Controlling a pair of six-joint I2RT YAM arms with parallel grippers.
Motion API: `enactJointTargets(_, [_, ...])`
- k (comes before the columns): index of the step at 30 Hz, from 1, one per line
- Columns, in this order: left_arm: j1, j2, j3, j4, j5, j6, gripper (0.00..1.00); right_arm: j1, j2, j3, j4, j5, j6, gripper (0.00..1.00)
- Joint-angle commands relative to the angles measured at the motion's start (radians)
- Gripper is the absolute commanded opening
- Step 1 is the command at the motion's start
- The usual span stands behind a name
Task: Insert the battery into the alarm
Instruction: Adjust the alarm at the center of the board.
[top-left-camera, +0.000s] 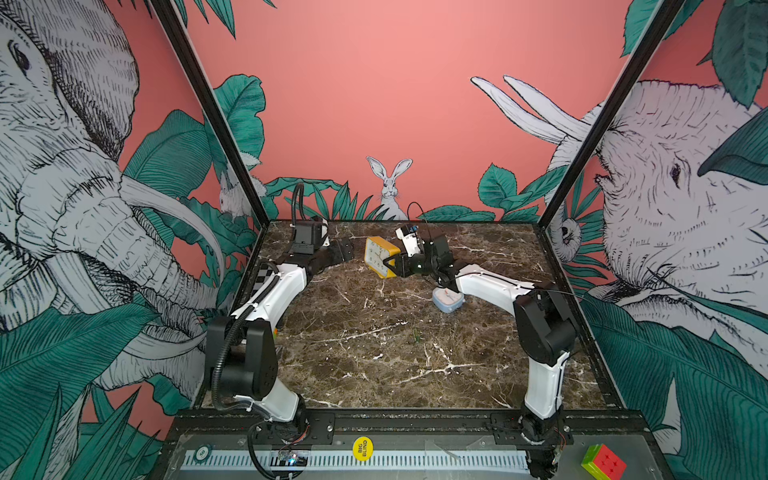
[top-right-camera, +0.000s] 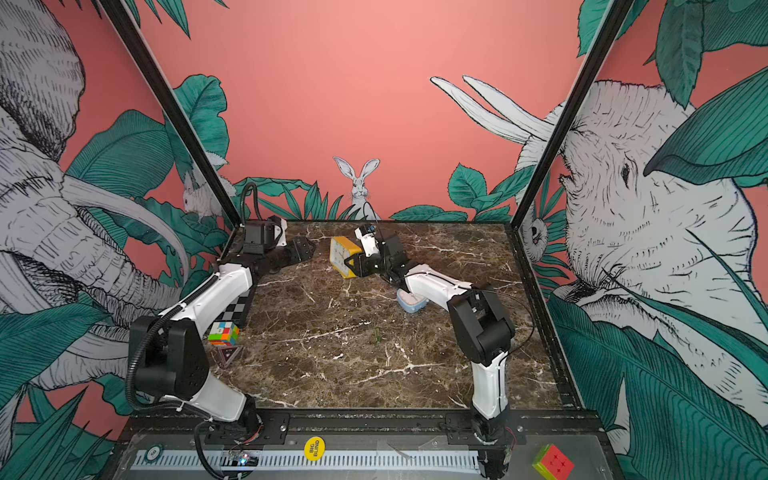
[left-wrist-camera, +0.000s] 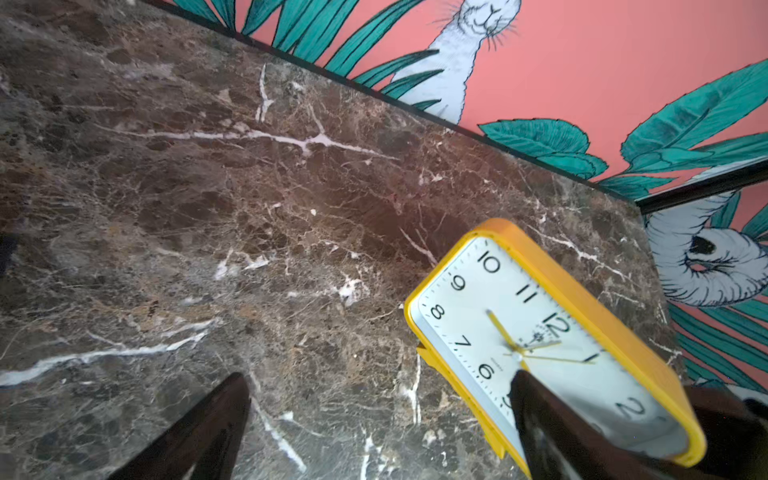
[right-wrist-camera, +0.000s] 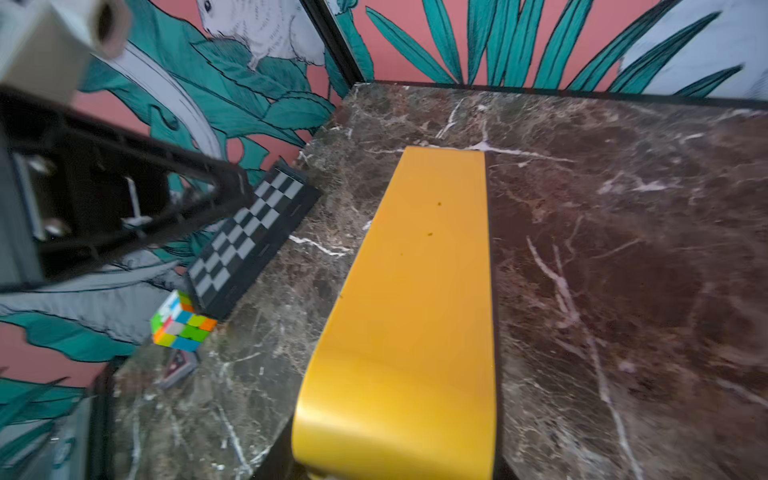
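Two grippers meet at the far middle of the table in both top views. The right gripper is clamped on the yellow alarm, taking it from its right side. The left gripper stands spread wide and empty just to the left, with a sliver of marble between it and the case. The dial faces left and slightly near, toward that empty gripper, so the back faces right and far and is hidden. The alarm sits the same way between the left gripper and the right gripper. No battery shows. A pale blue item lies nearer, under the right forearm; I cannot tell what it is.

From the left wrist, the left gripper is splayed. One of its fingers crosses in front of the dial of the alarm; whether it touches is unclear.

From the right wrist, only the thin yellow side of the alarm shows, running away from the lens, and off to its left the left gripper's fingers.

My reading is that the compartment is on the hidden back. The free left arm is nearer the dial than that back, so it must come round, or the right arm must turn the case.
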Motion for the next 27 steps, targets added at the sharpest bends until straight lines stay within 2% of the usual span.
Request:
enactJointTargets(1, [0.022,-0.031,-0.038,0.027,0.097,0.087,0.99,-0.002,0.058,0.074,-0.030,-0.204,0.130,0.14])
enactJointTargets(5, [0.029,-0.050,-0.073,0.023,0.119,0.131,0.99,-0.008,0.102,0.113,-0.069,-0.277,0.174,0.14])
enactJointTargets(10, [0.067,-0.091,-0.156,0.076,0.175,0.107,0.99,-0.036,0.165,0.112,0.068,-0.392,0.348,0.13])
enactJointTargets(17, [0.088,-0.085,-0.182,0.056,0.213,0.110,0.99,-0.055,0.262,0.163,0.121,-0.470,0.505,0.14])
enactJointTargets(19, [0.088,-0.068,-0.180,0.050,0.217,0.113,0.99,-0.062,0.277,0.183,0.073,-0.459,0.503,0.18])
enactJointTargets(25, [0.088,-0.037,-0.182,0.061,0.235,0.087,0.99,-0.086,0.316,0.236,-0.063,-0.411,0.513,0.43])
enactJointTargets(27, [0.088,-0.033,-0.193,0.089,0.235,0.062,0.99,-0.091,0.347,0.273,-0.105,-0.416,0.526,0.45])
